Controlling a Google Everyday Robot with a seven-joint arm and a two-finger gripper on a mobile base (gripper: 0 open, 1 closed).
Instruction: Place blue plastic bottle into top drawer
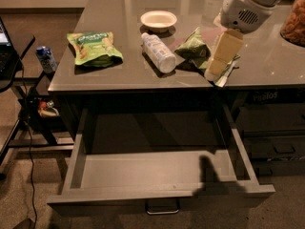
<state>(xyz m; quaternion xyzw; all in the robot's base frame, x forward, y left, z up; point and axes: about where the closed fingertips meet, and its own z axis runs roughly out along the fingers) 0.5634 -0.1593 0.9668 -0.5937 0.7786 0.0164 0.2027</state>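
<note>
The blue plastic bottle (pixel 158 52) lies on its side on the glossy cabinet top (pixel 119 75), white cap pointing away, between two green snack bags. The top drawer (pixel 157 175) is pulled fully out below it and holds nothing; its metal loop handle (pixel 162 208) shows at the front. My gripper (pixel 218 66) hangs from the white arm (pixel 248 6) at the upper right, above the counter's front edge, to the right of the bottle and apart from it, over a green bag.
A green snack bag (pixel 93 46) lies left of the bottle, another green bag (pixel 194 49) right of it. A white bowl (pixel 158 19) sits behind. A small dark blue can (pixel 45 59) stands on a side stand at left. Closed drawers (pixel 276 147) are at right.
</note>
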